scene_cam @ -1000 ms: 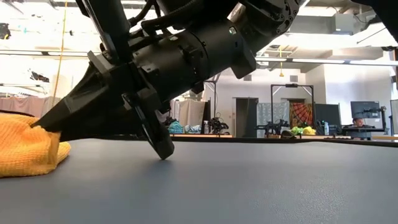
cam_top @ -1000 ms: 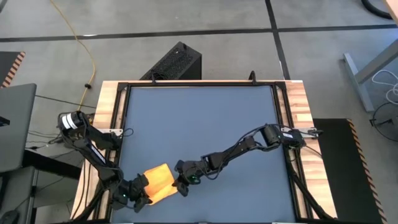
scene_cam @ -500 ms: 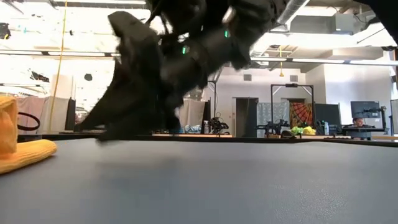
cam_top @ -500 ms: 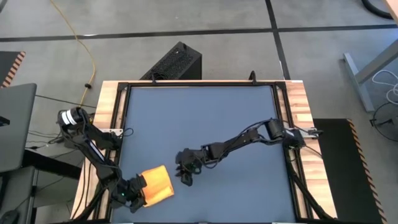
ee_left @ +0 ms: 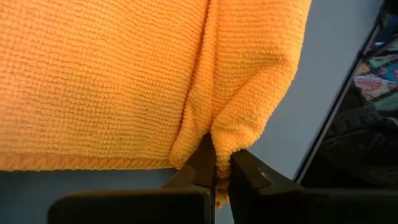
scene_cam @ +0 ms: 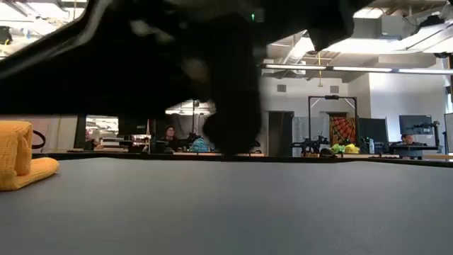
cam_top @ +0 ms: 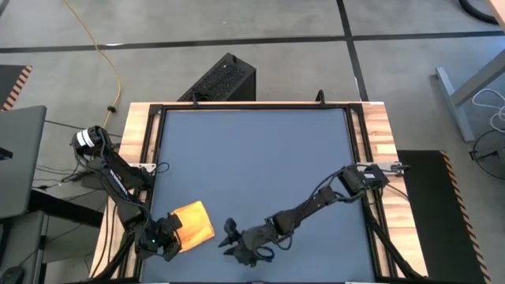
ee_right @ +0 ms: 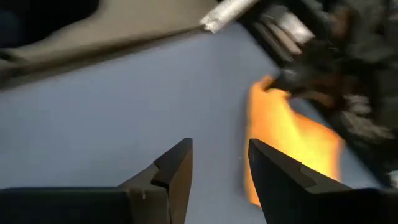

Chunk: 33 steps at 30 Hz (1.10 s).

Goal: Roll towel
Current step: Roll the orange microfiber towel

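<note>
The yellow-orange towel (cam_top: pixel 194 220) lies folded near the table's near left corner. In the low view one part of the towel (scene_cam: pixel 15 138) stands up and the rest lies flat on the mat. My left gripper (cam_top: pixel 175 234) is at the towel's near left side, shut on it. My right gripper (cam_top: pixel 228 241) hovers to the right of the towel, close to the near edge. It is open with nothing between its fingers (ee_right: pixel 177 165). The towel (ee_right: pixel 283 140) shows blurred beyond them. My left gripper (ee_left: pixel 217 167) pinches a bunched fold at the towel's hemmed edge (ee_left: pixel 214 144) between its two fingers. They come slanting down from the table's near left side. The pinched fold is raised, and the rest of the towel spreads out on the mat.
The blue-grey mat (cam_top: pixel 260 158) is framed by wooden borders (cam_top: pixel 379 142) with black rails. A black box (cam_top: pixel 223 79) sits on the floor past the far edge. In the low view my right arm (scene_cam: pixel 177 64) fills the upper picture; people sit far off in the room.
My right gripper has let go of the towel's right edge, opened, rolled about, and swung toward the near edge. My left gripper has risen a little with the towel's near left part. That part now stands up, and the towel has shifted slightly left.
</note>
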Tool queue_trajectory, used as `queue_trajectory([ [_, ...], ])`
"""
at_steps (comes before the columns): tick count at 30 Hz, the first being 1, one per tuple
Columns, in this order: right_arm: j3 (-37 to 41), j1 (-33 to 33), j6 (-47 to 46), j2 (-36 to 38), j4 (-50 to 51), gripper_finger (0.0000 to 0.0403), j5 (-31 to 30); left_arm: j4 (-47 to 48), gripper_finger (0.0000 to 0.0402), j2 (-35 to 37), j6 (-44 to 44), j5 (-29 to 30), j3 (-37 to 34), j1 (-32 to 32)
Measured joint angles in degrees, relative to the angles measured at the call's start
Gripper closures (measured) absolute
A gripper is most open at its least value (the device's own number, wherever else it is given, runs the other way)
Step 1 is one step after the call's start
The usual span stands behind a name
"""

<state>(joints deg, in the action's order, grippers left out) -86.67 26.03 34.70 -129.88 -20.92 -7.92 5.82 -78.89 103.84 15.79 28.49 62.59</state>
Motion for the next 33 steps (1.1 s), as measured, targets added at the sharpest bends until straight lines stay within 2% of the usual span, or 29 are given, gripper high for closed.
queue_trajectory([
  [4, -1.3, -0.8, 1.2, -0.7, -2.4, 0.022, -1.6, 0.0, 0.0395, 0.1, 1.2, -1.7, 0.0, 0.0],
  [8, -1.7, -2.6, 1.4, -0.7, -1.7, 0.022, 0.7, 0.1, 0.0395, 0.1, 2.6, -2.5, 0.0, -0.1],
  [12, -1.7, -4.2, 2.8, -0.9, -1.6, 0.022, 5.9, 0.0, 0.0395, 0.1, 3.6, -3.0, 0.1, -0.1],
  [17, -3.8, -5.4, 5.6, -4.4, -0.9, 0.022, 7.8, -0.1, 0.0395, 0.2, 4.3, -3.4, 0.1, -0.1],
  [24, -9.9, -6.0, 8.9, -7.6, -0.5, 0.022, 6.5, -1.0, 0.0395, 0.2, 5.3, -4.2, 0.1, -0.1],
  [33, -14.2, -8.3, 9.0, -11.1, 2.9, 0.022, 8.6, -1.3, 0.0395, 0.2, 5.2, -4.6, 0.1, -0.1],
])
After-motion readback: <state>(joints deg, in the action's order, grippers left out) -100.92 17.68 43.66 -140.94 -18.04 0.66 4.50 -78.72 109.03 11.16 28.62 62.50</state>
